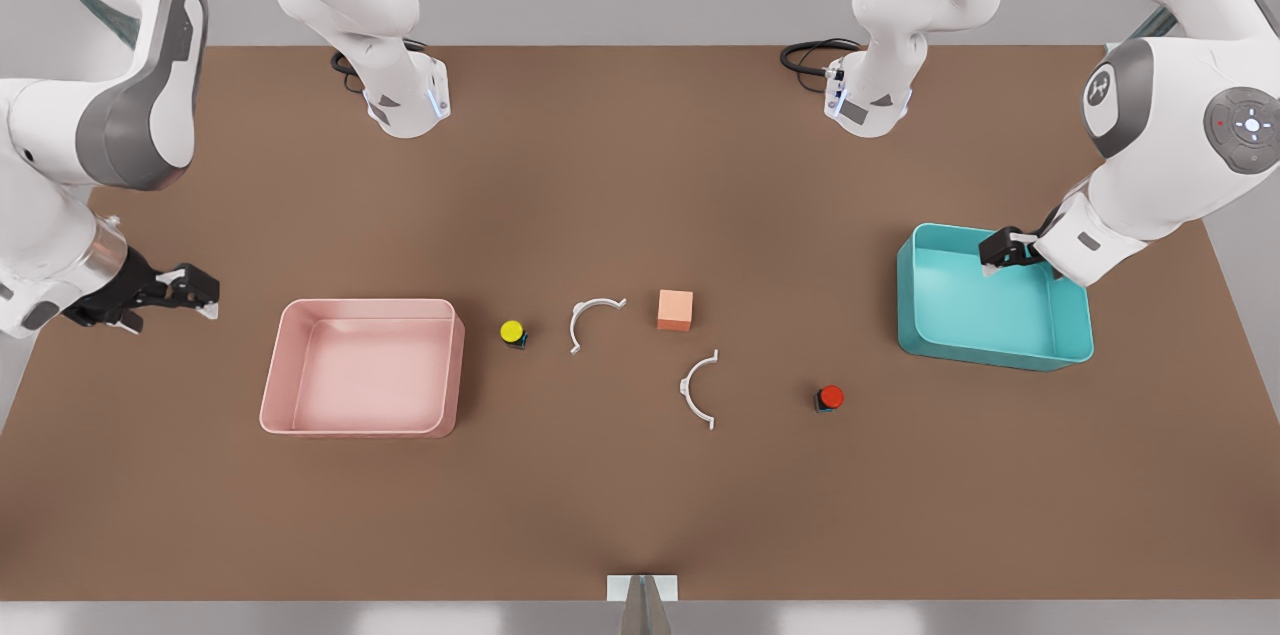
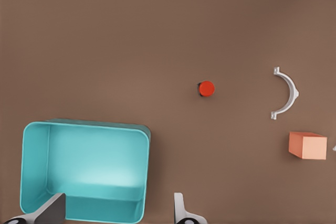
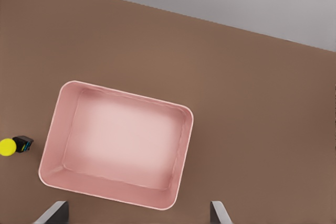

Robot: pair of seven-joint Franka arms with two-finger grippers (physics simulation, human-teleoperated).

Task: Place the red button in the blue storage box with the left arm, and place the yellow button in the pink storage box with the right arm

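Note:
The red button (image 1: 829, 398) (image 2: 206, 88) stands on the brown table, in front of the blue storage box (image 1: 985, 352) (image 2: 89, 124) and toward the centre. My left gripper (image 1: 1005, 250) (image 2: 115, 208) hovers open over that box's far rim at the front view's right, holding nothing. The yellow button (image 1: 513, 332) (image 3: 10, 146) lies just beside the pink storage box (image 1: 362, 305) (image 3: 126, 94), on its side toward the centre. My right gripper (image 1: 195, 293) (image 3: 136, 212) hangs open and empty at the front view's left, outside the pink box. Both boxes are empty.
An orange-pink cube (image 1: 675, 309) (image 2: 307, 145) sits mid-table between two white curved clips (image 1: 592, 315) (image 1: 698, 390), one of which is also in the left wrist view (image 2: 286, 94). The arm bases and black cables stand along the table's far edge.

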